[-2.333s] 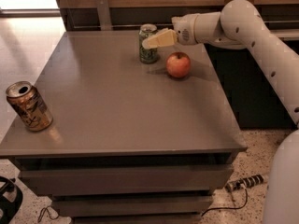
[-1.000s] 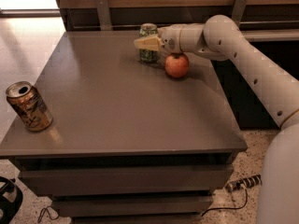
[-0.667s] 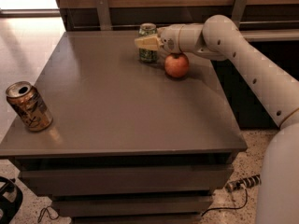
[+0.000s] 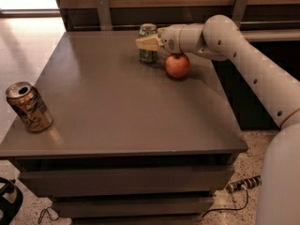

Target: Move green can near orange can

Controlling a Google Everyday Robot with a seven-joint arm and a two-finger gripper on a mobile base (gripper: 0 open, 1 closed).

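The green can (image 4: 149,56) stands upright at the far middle of the grey table (image 4: 122,111). My gripper (image 4: 148,43) reaches in from the right at the can's mid height and covers part of its side. The can's silver top shows above the gripper. The orange can (image 4: 29,107) stands upright at the table's near left edge, far from the green can.
A red-orange apple (image 4: 177,65) sits just right of the green can, under my wrist. A wooden wall with metal brackets (image 4: 103,12) runs behind the table. A dark counter (image 4: 267,55) stands to the right. Cables lie on the speckled floor (image 4: 239,186).
My gripper has moved left from beside the green can to over its side. In the last second nothing has visibly moved. Both cans and the apple stay in place.
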